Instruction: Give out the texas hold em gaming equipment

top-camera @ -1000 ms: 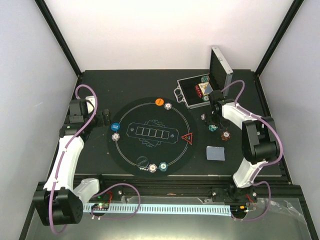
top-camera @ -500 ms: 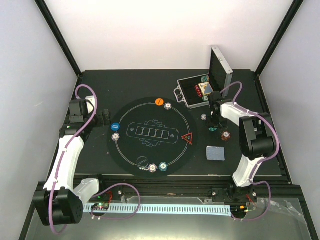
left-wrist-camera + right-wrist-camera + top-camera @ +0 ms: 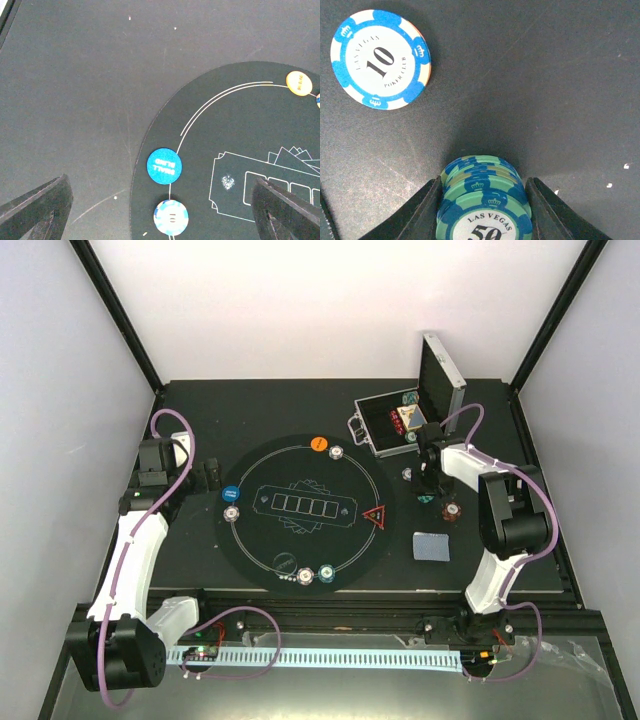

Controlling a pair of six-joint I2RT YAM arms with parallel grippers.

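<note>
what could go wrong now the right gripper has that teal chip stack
The right gripper pinches a teal stack of several chips by its edges; they look slightly offset, so lower ones may slip out on lifting. The 10 chip lies nearby and could get knocked if the stack drags.

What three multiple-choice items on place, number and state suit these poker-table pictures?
1. The blue small-blind disc lies: A in the case; B on the round black mat; C on the cards.
2. The blue-and-white chip near the right hand reads: A 10; B 25; C 100.
3. The right hand is: A open; B shut on a card; C shut on a stack of teal 50 chips.
1 B: it sits at the mat's edge. 2 A: the print is clear. 3 C: both fingers press the stack's sides.
</note>
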